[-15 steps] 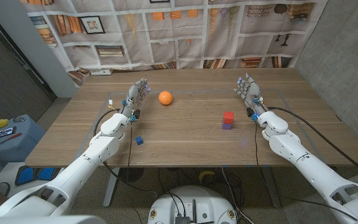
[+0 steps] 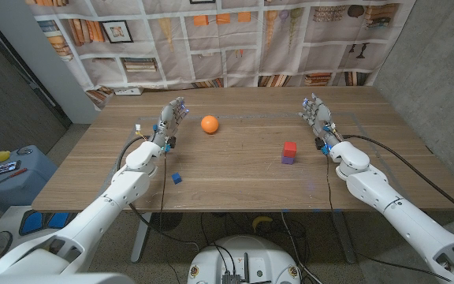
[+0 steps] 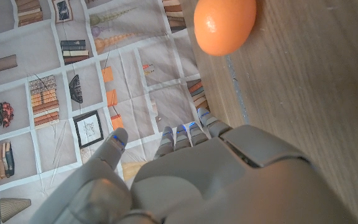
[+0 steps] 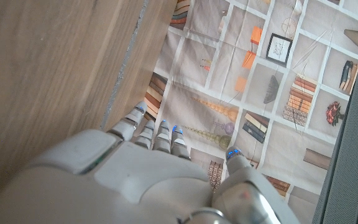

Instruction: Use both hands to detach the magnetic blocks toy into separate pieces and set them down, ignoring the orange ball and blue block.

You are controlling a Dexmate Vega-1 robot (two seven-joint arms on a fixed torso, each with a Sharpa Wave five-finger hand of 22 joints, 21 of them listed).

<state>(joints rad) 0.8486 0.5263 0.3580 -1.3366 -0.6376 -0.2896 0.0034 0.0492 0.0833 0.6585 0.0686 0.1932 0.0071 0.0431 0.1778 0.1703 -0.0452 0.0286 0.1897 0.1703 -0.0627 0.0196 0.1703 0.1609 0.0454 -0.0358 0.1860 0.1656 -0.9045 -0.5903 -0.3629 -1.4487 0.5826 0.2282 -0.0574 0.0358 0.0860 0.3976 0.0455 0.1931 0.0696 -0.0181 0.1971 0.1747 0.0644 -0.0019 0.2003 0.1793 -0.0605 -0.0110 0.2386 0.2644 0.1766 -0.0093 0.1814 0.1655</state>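
1. Left hand (image 2: 171,117): raised over the table's far left area, fingers extended and apart, holding nothing. The left wrist view shows its palm side with the fingers straight.
2. Right hand (image 2: 315,113): raised over the far right area, fingers extended and slightly spread, holding nothing. The right wrist view shows its palm side with the fingertips aimed past the table's far edge.
3. Magnetic blocks toy (image 2: 289,152): a red block stacked on a purple block, still joined, standing on the wooden table (image 2: 235,177) right of centre, near the right forearm and apart from both hands.
4. Orange ball (image 2: 209,124): just beside the left hand, not touching.
5. Blue block (image 2: 176,178): close to the left forearm, towards the near edge.
6. Open tabletop lies between the toy and the ball.
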